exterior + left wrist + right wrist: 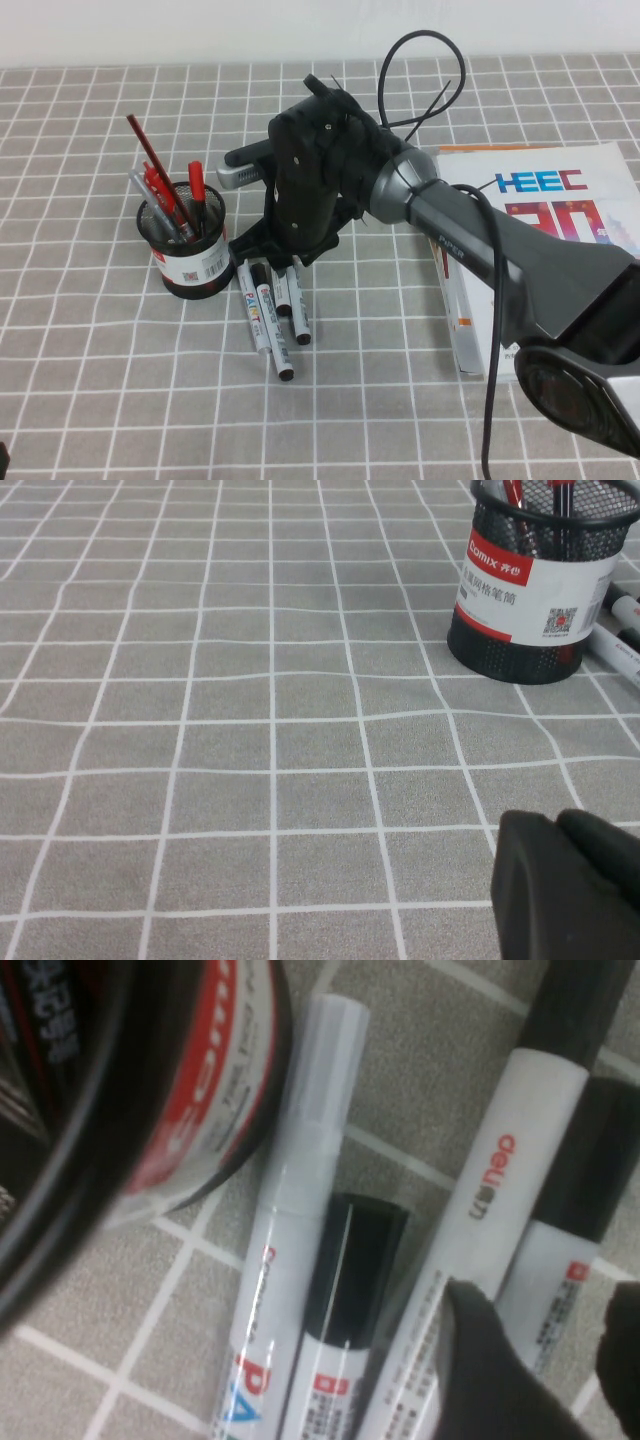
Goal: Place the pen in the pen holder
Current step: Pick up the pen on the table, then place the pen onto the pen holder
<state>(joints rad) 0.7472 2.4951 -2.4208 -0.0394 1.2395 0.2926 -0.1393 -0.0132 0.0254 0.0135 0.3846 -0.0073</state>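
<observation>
While four markers lie side by side at centre frame, the pen (pixel 298 302), rightmost of them, rests on the checked cloth (pixel 100 380) just right of the pen holder (pixel 190 252). Right gripper (pixel 283 262) hovers over them, fingers parted, empty. Left gripper (pixel 565 885): cannot tell. One book (pixel 540 250) lies right.

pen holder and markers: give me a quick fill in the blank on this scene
1. The pen holder holds thin pens of the colour ____.
2. The markers lie on the ____ beside the holder.
3. The ____ claw hangs over those markers.
4. The other claw, the left claw, is over bare ____.

Missing: red; tablecloth; right; tablecloth
</observation>
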